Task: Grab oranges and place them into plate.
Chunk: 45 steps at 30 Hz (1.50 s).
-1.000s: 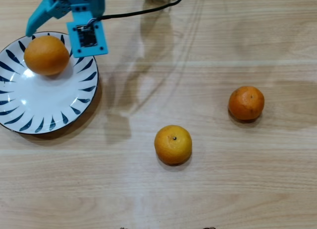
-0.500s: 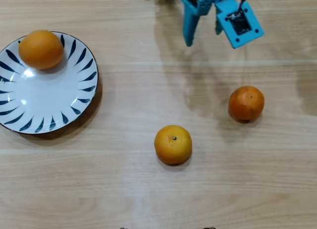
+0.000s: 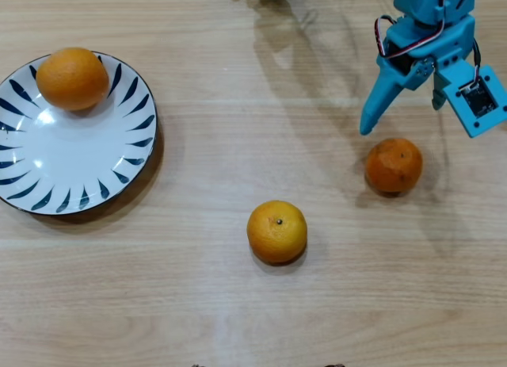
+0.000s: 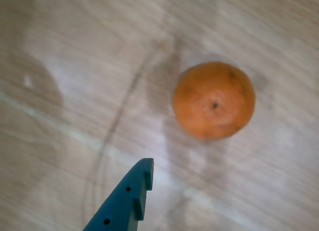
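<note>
Item: small dark-orange dimpled orange (image 3: 394,166) on the pale wooden tabletop (image 3: 238,303), just below my blue jaws' tips (image 3: 400,121), untouched. Jaws spread wide, empty. Larger orange (image 3: 72,78) on blue-stroked white plate (image 3: 71,169); yellowish orange (image 3: 276,231) lies apart.

Table (image 3: 238,311): pale wood-grain surface, smooth, low sheen. Plate (image 3: 55,157): glazed white ceramic, glossy, dark blue painted strokes. Oranges (image 3: 394,166): dimpled matt peel, the darker one mottled in the wrist view. Tool (image 3: 400,120): teal plastic, matt, finger (image 4: 127,198) pierced with small holes.
</note>
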Motion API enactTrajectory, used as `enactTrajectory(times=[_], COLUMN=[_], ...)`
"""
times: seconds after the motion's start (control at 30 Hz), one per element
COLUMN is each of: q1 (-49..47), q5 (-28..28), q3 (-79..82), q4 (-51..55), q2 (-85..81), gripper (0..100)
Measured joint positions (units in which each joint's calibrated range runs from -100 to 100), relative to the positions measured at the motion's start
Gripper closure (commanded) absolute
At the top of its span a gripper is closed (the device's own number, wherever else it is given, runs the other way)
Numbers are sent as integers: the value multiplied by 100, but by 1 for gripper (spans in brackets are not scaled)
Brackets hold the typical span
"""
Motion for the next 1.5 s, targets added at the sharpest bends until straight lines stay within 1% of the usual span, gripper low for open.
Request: enactTrajectory(times=[0.13, 0.37, 0.8, 1.1, 1.33, 1.5], q1=[0, 8, 17, 25, 110, 135], q5=[-162, -459, -475, -496, -496, -496], q3=[-186, -691, -1974, -2019, -2054, -2054], q4=[-258, -336, -422, -422, -422, -422], q2=[542, 1481, 2895, 3123, 3123, 3123], gripper=[55, 55, 55, 56, 70, 71])
